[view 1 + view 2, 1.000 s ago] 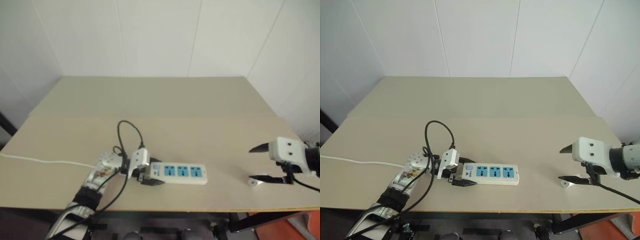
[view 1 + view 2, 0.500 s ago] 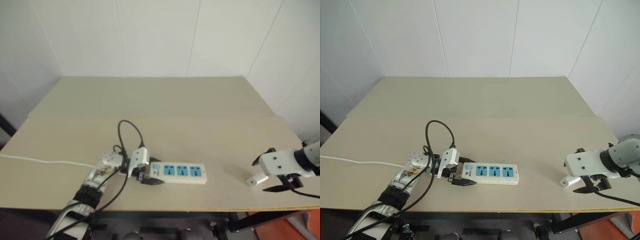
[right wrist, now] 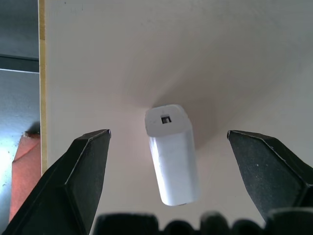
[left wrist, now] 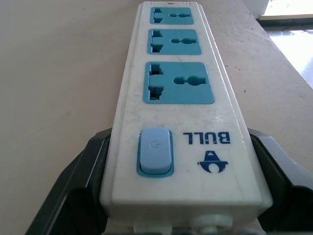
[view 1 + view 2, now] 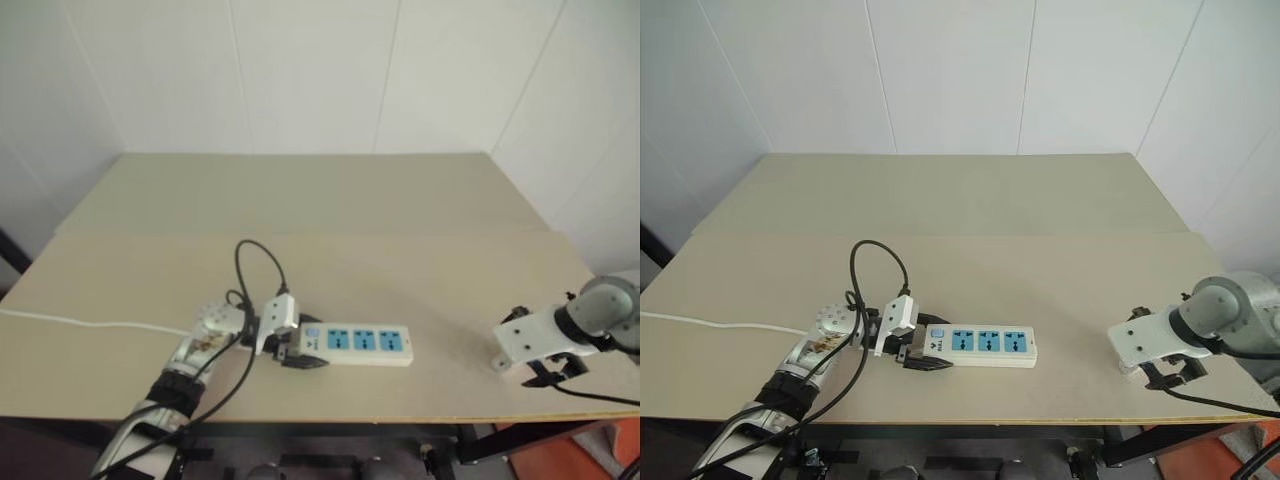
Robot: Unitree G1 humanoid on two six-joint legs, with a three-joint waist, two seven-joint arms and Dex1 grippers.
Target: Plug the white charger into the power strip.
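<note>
The power strip (image 5: pixel 362 343), a white bar with three blue sockets, lies near the table's front edge. My left gripper (image 4: pixel 176 139) is shut on its switch end, one black finger (image 4: pixel 73 196) against each long side. The white charger (image 3: pixel 172 154) lies flat on the table at the front right, and a sliver of it (image 5: pixel 1127 368) shows beside my right hand. My right gripper (image 3: pixel 166 133) points down over the charger and is open. Its fingers (image 3: pixel 80 166) stand wide on either side, clear of the charger.
The strip's thin white cord (image 5: pixel 80 322) trails left across the table. A black cable (image 5: pixel 260 262) loops above my left wrist. The table's front edge (image 3: pixel 41 98) runs close beside the charger, with an orange object (image 3: pixel 24 171) below it. White walls close the back and right.
My right gripper has tipped from a slant to pointing down and has sunk over the charger. The left gripper and the power strip have stayed put.
</note>
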